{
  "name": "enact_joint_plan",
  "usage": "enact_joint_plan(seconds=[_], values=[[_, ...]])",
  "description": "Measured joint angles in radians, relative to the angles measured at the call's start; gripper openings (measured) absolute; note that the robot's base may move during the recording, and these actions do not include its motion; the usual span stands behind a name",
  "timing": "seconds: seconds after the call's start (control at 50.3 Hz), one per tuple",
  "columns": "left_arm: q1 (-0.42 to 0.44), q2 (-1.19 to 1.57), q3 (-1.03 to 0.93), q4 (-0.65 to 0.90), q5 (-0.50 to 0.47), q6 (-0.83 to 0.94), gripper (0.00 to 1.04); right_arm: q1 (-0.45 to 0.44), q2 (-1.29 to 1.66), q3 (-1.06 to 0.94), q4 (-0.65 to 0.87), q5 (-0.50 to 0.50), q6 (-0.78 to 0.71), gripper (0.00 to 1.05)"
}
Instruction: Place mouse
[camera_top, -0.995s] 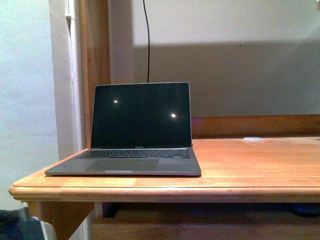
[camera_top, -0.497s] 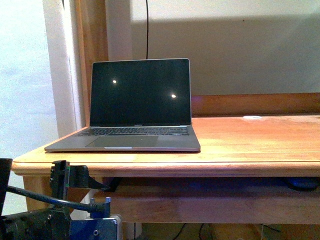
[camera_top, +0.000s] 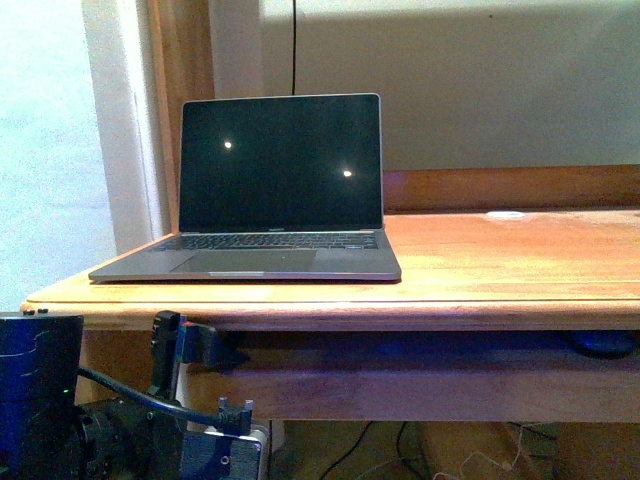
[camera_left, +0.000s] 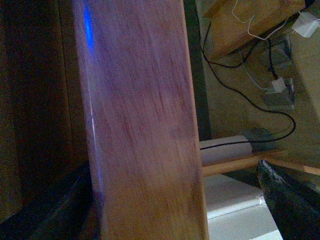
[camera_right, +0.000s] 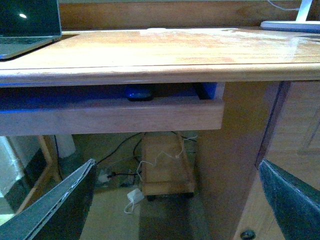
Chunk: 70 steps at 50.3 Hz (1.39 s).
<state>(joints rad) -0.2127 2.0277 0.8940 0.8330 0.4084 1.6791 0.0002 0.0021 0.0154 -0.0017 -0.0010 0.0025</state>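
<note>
Under the desk (camera_top: 500, 260), on the sliding shelf (camera_right: 100, 117): mouse (camera_right: 139, 93) lies stowed | right gripper (camera_right: 177, 165) spread wide, empty, probably facing it to fetch | left gripper (camera_left: 175, 170) also spread, empty

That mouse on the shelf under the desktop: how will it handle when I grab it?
The mouse looks small, so it is probably light. Its dark shell seems smooth and rounded, so a grip may slip off unless it closes across the sides. It sits low and flat on the shelf, so a nudge would likely slide it, not roll it.
</note>
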Motion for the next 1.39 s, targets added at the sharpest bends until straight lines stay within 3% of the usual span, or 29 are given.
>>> enact_joint_plan(seconds=[0.219, 0.418, 0.637, 1.034, 1.392], values=[[-0.015, -0.011, 0.018, -0.094, -0.013, -0.017, 0.97, 0.0, 0.0, 0.0, 0.0, 0.0, 0.0, 0.97], [-0.08, -0.097, 0.017, -0.285, -0.091, -0.256, 0.97, 0.0, 0.0, 0.0, 0.0, 0.0, 0.0, 0.97], [-0.22, -0.228, -0.077, -0.389, -0.121, -0.597, 0.97, 0.0, 0.0, 0.0, 0.0, 0.0, 0.0, 0.97], [-0.409, -0.376, -0.186, -0.455, -0.098, -0.977, 0.97, 0.0, 0.0, 0.0, 0.0, 0.0, 0.0, 0.97], [-0.438, -0.451, -0.193, -0.427, -0.069, -1.331, 0.97, 0.0, 0.0, 0.0, 0.0, 0.0, 0.0, 0.97]])
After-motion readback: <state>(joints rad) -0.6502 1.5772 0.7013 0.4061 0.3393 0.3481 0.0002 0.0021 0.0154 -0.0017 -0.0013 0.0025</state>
